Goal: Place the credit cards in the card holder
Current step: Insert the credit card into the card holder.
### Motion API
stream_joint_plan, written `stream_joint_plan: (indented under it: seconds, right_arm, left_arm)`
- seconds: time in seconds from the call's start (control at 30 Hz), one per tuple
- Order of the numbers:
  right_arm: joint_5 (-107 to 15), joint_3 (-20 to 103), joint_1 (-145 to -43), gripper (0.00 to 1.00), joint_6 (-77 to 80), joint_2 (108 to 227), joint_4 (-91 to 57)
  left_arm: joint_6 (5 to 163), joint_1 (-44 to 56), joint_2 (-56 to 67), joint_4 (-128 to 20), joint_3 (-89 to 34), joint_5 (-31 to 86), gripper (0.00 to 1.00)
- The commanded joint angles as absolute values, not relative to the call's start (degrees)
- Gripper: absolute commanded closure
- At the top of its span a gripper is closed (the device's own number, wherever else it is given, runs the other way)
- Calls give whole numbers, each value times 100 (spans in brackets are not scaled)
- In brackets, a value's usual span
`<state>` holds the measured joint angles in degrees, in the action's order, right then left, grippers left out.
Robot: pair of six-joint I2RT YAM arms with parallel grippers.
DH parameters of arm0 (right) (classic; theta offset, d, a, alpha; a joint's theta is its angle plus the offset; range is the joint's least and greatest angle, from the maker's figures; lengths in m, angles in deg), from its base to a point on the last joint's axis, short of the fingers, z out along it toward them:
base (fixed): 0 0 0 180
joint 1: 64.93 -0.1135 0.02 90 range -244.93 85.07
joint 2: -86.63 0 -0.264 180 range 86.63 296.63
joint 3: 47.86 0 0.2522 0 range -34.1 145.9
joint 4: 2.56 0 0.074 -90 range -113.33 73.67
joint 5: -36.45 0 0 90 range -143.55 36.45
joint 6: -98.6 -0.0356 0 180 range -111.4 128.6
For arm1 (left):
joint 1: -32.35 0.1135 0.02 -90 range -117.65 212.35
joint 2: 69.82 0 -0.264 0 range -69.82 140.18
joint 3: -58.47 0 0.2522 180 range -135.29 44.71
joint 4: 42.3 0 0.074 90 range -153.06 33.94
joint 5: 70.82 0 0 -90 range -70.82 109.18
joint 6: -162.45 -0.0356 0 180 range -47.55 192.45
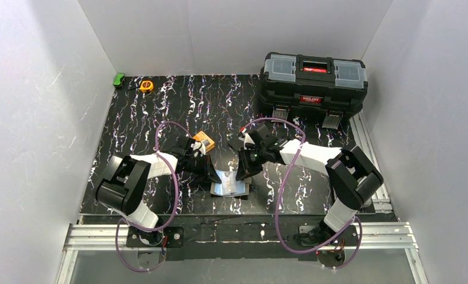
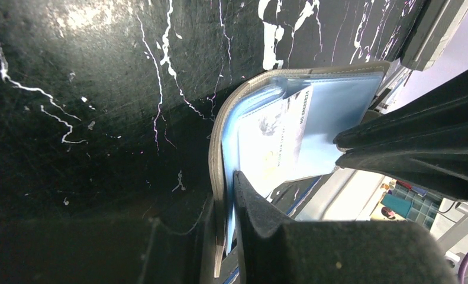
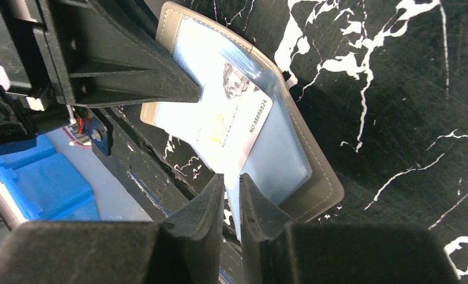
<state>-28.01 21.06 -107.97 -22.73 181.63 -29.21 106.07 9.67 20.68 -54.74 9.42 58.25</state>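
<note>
card holder (image 3: 323,186) near table (image 1: 160,106) edge (open) | right fingers (image 3: 267,219) closing on card (image 3: 237,127)

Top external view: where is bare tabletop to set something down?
Bare: back strip between yellow tape measure and black plastic toolbox; left side outside the left arm. Crowded: front centre, left gripper and right gripper at the open taupe card holder, orange block beside.

Closing right gripper on credit card's (image 3: 237,125) near edge, over clear pocket of open card holder (image 3: 323,184) flat on black marbled table (image 3: 397,89).
</note>
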Motion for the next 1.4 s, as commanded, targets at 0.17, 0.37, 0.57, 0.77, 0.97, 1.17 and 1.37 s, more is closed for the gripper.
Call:
stream_joint_plan:
  seconds: [0.17,0.37,0.57,0.77,0.97,1.17,1.37]
  right_arm:
    - [-3197,2504,-10914,84,-1882,18310,-3498]
    - [-3417,2634,-11184,92,-1817,18546,-3720]
    - [-3443,2740,-11322,96,-1814,18786,-3767]
    - [-3421,2804,-11352,98,-1847,18925,-3768]
    - [-3341,2864,-11357,99,-1844,18993,-3737]
    - [-3061,3445,-11441,99,-1801,19328,-3732]
    - [-3046,3024,-11304,99,-2004,18820,-3490]
  left_arm:
    - [10566,939,1821,-5478,1003,5654,87]
    - [10593,933,1765,-5465,1072,5647,84]
    - [10592,919,1705,-5373,1175,5789,75]
    - [10661,921,1614,-4904,1396,6189,59]
    - [10585,913,1573,-4614,1497,6455,54]
    - [10575,862,1639,-4418,1553,6336,54]
    - [10399,809,1707,-4761,1441,6001,80]
